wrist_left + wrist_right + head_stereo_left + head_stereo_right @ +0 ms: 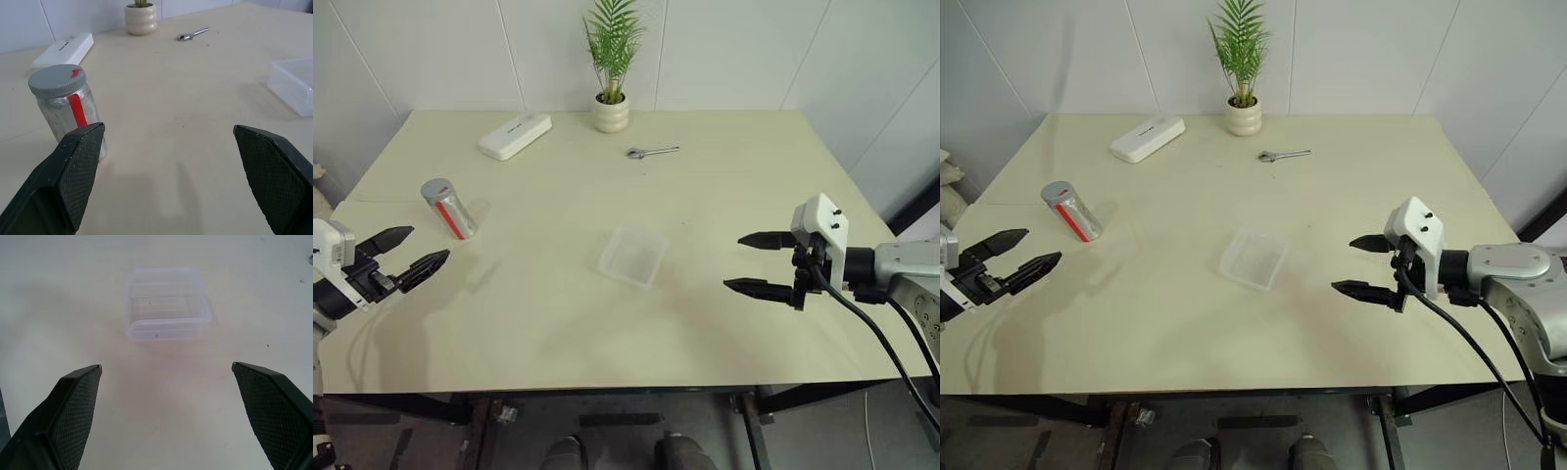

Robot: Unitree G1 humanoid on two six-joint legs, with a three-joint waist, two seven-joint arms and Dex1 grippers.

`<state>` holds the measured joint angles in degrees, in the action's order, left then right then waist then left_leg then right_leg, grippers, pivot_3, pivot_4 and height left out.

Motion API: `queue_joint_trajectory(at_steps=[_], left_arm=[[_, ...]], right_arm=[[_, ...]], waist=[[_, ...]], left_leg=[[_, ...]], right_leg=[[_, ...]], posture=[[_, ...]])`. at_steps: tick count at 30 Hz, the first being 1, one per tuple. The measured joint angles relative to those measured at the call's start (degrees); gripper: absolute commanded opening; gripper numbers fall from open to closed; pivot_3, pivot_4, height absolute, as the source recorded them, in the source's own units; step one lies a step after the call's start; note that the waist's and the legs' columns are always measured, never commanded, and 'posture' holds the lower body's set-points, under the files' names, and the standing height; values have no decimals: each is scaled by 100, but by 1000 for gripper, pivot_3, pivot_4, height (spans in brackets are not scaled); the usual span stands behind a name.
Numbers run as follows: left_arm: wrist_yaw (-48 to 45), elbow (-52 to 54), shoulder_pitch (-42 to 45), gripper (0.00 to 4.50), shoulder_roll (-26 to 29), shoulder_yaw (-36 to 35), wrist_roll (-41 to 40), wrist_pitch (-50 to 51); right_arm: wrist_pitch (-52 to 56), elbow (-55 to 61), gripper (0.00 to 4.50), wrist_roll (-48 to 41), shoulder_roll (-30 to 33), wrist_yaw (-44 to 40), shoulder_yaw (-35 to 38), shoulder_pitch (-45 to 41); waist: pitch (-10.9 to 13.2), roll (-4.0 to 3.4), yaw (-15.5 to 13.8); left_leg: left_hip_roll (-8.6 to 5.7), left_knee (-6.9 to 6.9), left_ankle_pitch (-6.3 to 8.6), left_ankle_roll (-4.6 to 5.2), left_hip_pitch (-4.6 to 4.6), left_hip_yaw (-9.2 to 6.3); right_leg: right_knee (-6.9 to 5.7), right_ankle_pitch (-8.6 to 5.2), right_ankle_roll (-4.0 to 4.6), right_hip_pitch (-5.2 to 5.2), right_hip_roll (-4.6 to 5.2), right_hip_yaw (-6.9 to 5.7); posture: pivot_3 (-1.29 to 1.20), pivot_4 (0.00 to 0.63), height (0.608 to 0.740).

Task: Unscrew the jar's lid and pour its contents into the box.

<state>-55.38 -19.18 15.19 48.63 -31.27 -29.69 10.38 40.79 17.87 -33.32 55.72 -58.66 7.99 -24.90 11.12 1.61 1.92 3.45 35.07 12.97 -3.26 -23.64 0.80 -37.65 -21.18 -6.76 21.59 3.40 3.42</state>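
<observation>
Jaws wide on both grippers, holding nothing. Silvery red-striped jar (pixel 449 208) w/ grey lid (pixel 57 80) on stands upright on surface, just ahead of left gripper (pixel 405 258), the nearer arm; clear plastic box (pixel 633 256) mid-surface.

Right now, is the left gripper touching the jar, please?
Apart: the left eye view shows bare table between the open left gripper and the jar.
</observation>
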Motion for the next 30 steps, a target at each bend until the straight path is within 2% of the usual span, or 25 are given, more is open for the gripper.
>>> queue_joint_trajectory(at_steps=[10,16,20,26,30], left_arm=[[288,106,34,4500,-311,117,22,-11],[1252,157,35,4500,-888,76,427,-847],[1762,71,60,4500,-1047,73,617,-1240],[2747,-240,760,4500,-1424,362,1061,-1394],[3282,-1073,1453,4500,-1471,539,1351,-1539]], right_arm=[[10,343,4493,-140,-32,265,149,127],[29,737,4493,-337,-160,318,203,456],[-167,741,4493,-370,-207,205,161,413],[-782,126,4493,-239,-523,-280,-252,-333],[-963,-233,4493,-93,-813,-303,-431,-695]], waist=[[0,0,-9],[0,0,-17],[-1,1,-19],[0,4,-30],[-1,5,-32]], left_leg=[[2,1,1,-1,0,0],[2,7,1,-1,0,0],[4,9,0,-2,3,1],[4,16,-4,-4,10,0],[5,18,-4,-5,9,-1]], right_leg=[[0,0,0,0,-3,1],[-1,2,-4,-3,-3,2],[-3,5,-2,-4,-9,3],[-6,19,-5,-12,-18,3],[-8,20,-6,-10,-21,3]], posture=[[0,150,740],[0,150,740],[0,150,740],[0,150,740],[0,150,740]])
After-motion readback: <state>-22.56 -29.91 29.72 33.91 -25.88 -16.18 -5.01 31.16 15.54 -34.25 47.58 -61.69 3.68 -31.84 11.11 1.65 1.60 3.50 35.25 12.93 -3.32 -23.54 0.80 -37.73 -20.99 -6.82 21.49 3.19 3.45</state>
